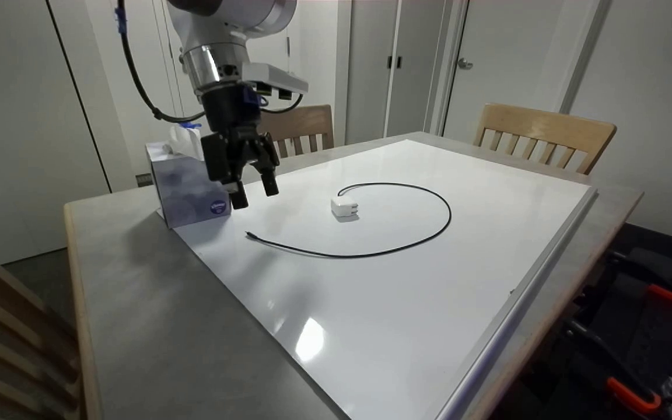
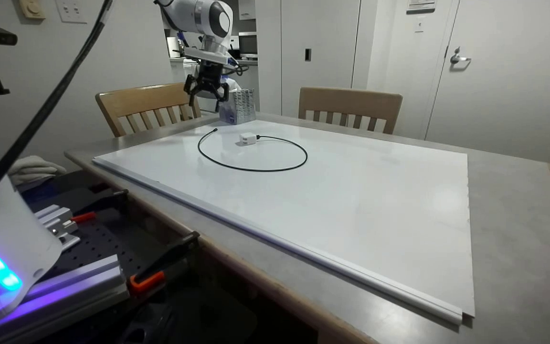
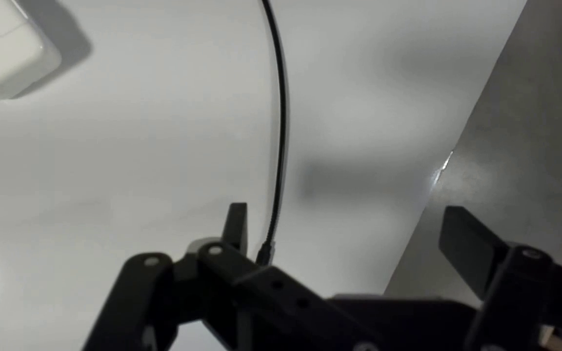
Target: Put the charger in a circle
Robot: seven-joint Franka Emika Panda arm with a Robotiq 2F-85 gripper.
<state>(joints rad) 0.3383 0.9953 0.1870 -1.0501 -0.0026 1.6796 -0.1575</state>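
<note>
The charger's thin black cable [image 1: 347, 256] lies on the white board in a wide open curve; it shows in the wrist view [image 3: 282, 117] too. Its white plug block [image 1: 343, 206] sits on the board at one end, also visible in an exterior view [image 2: 248, 138]. The dark tip [image 1: 251, 235] at the other end lies apart from the block. My gripper [image 1: 255, 197] is open and empty, raised above the board near the tip end. In the wrist view my gripper [image 3: 347, 214] has the cable end between its fingers in the picture, below it, partly hidden by the left finger.
A blue-and-white tissue box [image 1: 190, 192] stands at the board's corner, close beside the gripper; it shows in an exterior view [image 2: 241, 106]. The glossy white board [image 1: 400, 315] lies on a grey table [image 1: 155, 326], with a raised metal rail [image 2: 275, 234] along one edge. Wooden chairs surround the table.
</note>
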